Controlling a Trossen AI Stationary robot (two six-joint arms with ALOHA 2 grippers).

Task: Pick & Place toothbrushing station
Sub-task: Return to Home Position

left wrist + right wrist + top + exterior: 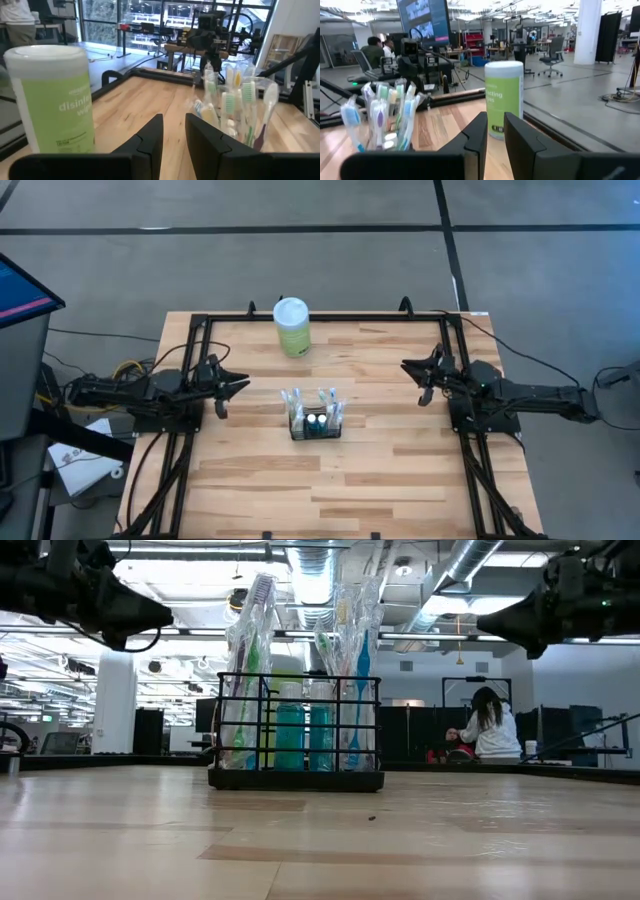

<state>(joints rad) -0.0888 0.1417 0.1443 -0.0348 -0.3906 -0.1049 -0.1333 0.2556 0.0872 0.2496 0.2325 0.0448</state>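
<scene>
Wooden desk [400, 480] is carrying a green disinfecting-wipes canister [292, 326] nr its back edge. Black wire-mesh caddy [315, 425] w/ toothbrushes [255, 650] is standing upright at centre. Left hand [174, 120] & right hand [495, 117] are hovering either side, fingers slightly apart, gripping nothing.

Setting: robotics lab in an open industrial hall | ceiling: exposed ducts [318, 565] and pipes [455, 580] | floor: grey concrete [300, 260] | furnishings: wooden bench [380, 470] in a black frame [330, 317], large screen [422, 20], office chair [551, 62], black partitions [610, 30] | background: seated person [490, 725]
</scene>
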